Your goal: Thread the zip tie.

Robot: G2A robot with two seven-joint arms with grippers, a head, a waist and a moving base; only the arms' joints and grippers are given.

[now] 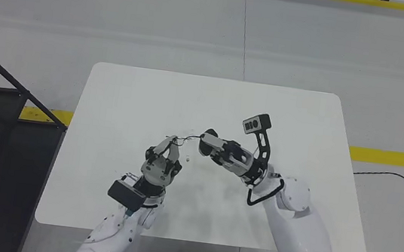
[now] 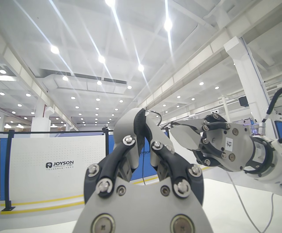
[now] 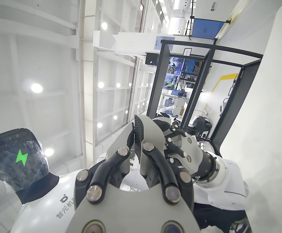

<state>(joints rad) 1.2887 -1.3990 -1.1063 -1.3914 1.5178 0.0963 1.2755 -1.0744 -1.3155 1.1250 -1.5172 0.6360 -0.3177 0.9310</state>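
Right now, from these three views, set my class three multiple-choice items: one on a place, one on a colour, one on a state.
1. Where are the left tool and right tool?
A) close together over the table
B) at opposite table ends
C) over the floor

2. What colour is the zip tie?
A) white
B) yellow
C) black

3. How is the left tool?
A) wide open
B) shut on the zip tie
C) lying flat on the table

Answers: 1 A, the top view shows their tips nearly meeting above the tabletop; 2 C, it is a thin black strand; 3 B, its fingers press together on the strand.
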